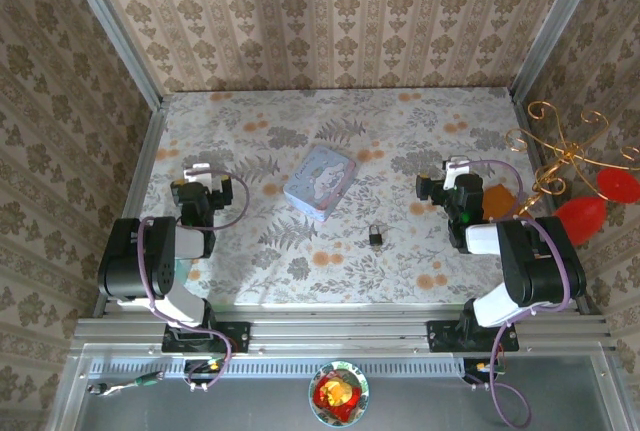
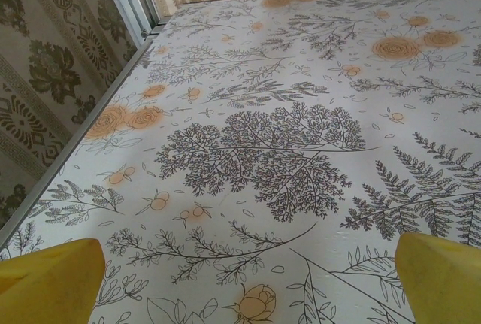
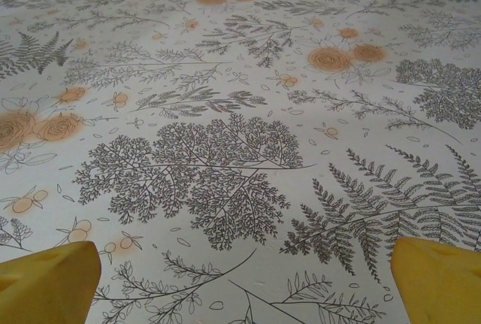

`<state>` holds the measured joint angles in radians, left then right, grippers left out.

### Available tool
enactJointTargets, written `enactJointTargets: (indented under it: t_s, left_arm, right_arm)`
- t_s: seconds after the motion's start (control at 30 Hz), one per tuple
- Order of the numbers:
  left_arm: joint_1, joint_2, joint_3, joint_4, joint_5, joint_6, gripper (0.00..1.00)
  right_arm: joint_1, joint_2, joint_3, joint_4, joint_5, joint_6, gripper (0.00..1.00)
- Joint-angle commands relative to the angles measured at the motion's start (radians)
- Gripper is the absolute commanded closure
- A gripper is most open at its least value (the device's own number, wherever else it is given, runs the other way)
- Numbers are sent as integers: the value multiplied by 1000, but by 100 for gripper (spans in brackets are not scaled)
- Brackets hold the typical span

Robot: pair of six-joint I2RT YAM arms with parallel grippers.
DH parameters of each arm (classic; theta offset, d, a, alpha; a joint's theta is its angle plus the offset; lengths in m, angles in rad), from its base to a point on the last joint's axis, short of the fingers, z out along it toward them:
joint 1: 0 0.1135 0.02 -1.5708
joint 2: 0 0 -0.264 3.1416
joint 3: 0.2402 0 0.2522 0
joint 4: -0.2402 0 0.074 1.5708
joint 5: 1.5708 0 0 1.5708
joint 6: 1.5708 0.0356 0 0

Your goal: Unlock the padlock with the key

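Observation:
The padlock, a tiny dark block with a thin silvery shackle, lies on the floral table in front of centre. I cannot make out the key. My left gripper hovers at the left side of the table, far from the padlock, open with nothing in it. Its yellow fingertips sit wide apart over bare cloth, around the left gripper. My right gripper stands right of the padlock, open as well. Bare cloth lies between its yellow fingertips, around the right gripper.
A pale blue rectangular tin lies tilted behind and left of the padlock. Patterned walls with metal posts close in the table on three sides. An orange object sits beside the right arm. A gold wire stand with red pieces is outside, right.

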<state>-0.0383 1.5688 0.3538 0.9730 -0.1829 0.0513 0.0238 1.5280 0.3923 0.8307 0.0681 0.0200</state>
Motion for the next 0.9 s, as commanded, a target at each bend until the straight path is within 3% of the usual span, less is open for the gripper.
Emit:
enactJointTargets:
  t_s: [0.0,0.87]
  left_arm:
    - [2,-8,7,13,-10,-22,0]
    - [2,-8,7,12,-10,-22,0]
  right_arm:
    - [-4,-1,16,17,24,16,0]
    - [-2,-2,16,19,27,15,0]
